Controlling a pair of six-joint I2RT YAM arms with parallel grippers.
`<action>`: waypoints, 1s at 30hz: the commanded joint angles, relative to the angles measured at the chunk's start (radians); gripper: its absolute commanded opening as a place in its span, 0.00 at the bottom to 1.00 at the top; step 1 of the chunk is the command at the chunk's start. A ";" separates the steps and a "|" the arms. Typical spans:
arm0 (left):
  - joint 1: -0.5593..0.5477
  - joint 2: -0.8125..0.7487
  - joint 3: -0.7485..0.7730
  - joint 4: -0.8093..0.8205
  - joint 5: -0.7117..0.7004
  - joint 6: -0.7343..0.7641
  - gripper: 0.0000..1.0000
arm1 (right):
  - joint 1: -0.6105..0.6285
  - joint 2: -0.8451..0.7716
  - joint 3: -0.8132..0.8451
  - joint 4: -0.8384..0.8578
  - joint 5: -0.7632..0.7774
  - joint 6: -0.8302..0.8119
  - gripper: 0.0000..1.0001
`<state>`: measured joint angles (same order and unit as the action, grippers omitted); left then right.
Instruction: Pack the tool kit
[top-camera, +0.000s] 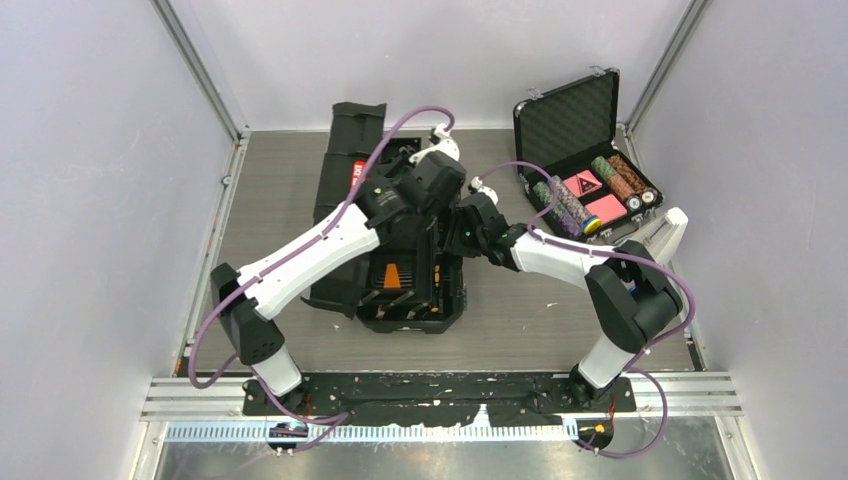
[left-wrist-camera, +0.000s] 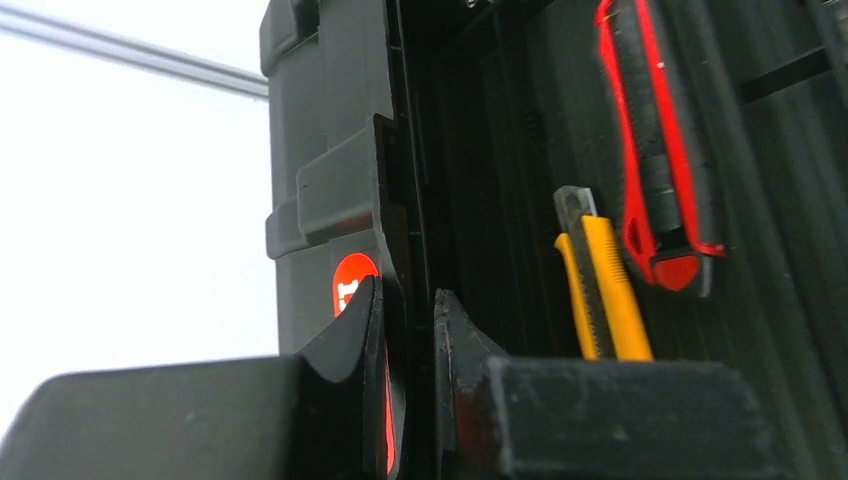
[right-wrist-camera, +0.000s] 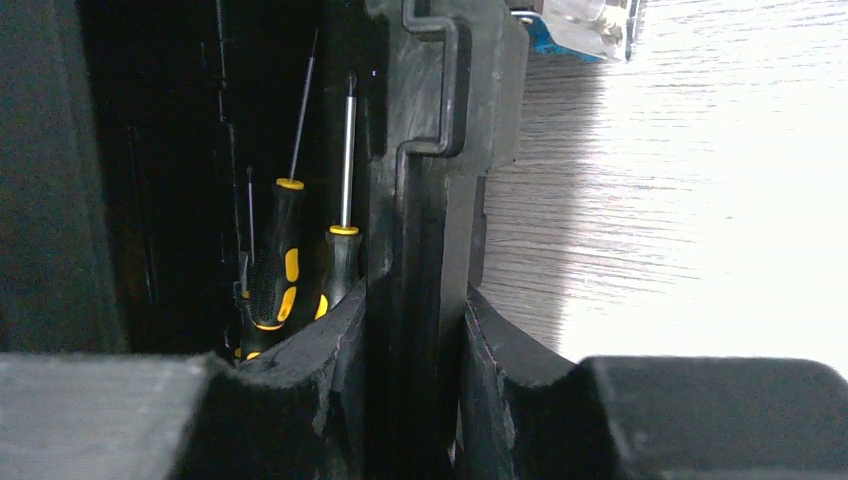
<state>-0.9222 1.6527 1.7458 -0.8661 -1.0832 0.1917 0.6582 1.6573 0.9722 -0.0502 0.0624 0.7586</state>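
Toolbox (top-camera: 420, 322), big and black, sits open in the middle of the desk (top-camera: 600, 310). Its lid (top-camera: 345, 170) is swung out to the left and back. Both arms lean in over it, left arm from the near left, right arm from the near right.

Chip case (top-camera: 570, 120), smaller, stands open at the back right corner, well apart from the toolbox. Rolls of chips and two pink cards lie in its foam.

Left hand (left-wrist-camera: 410, 320): fingers nearly together, pinching a thin upright edge of the toolbox lid. A round red sticker (left-wrist-camera: 350, 285) sits just beside the left finger.

Right hand (right-wrist-camera: 415, 330): fingers set a little wider, clamped either side of the toolbox's thicker right wall, one finger inside, one over the desk side.

Inside the box, on the left hand's side: a red-and-black tool (left-wrist-camera: 660, 150), and beside it a yellow knife (left-wrist-camera: 610, 290). On the right hand's side: two screwdrivers (right-wrist-camera: 275, 270) with black-and-yellow handles, shafts pointing away, against the inner wall. A third, thinner one is barely visible in the dark.
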 joint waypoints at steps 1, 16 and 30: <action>-0.107 -0.017 0.152 0.214 -0.027 0.038 0.00 | 0.007 -0.004 -0.002 0.185 0.006 0.055 0.23; -0.225 0.018 0.307 0.129 0.330 -0.181 0.27 | 0.000 0.006 -0.022 0.214 -0.009 0.060 0.24; -0.095 -0.263 0.072 0.165 0.531 -0.362 0.64 | -0.005 -0.040 -0.039 0.236 -0.003 0.011 0.29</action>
<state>-1.1000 1.4960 1.9194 -0.7471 -0.6510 -0.0708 0.6476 1.6558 0.9253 0.0643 0.0166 0.7986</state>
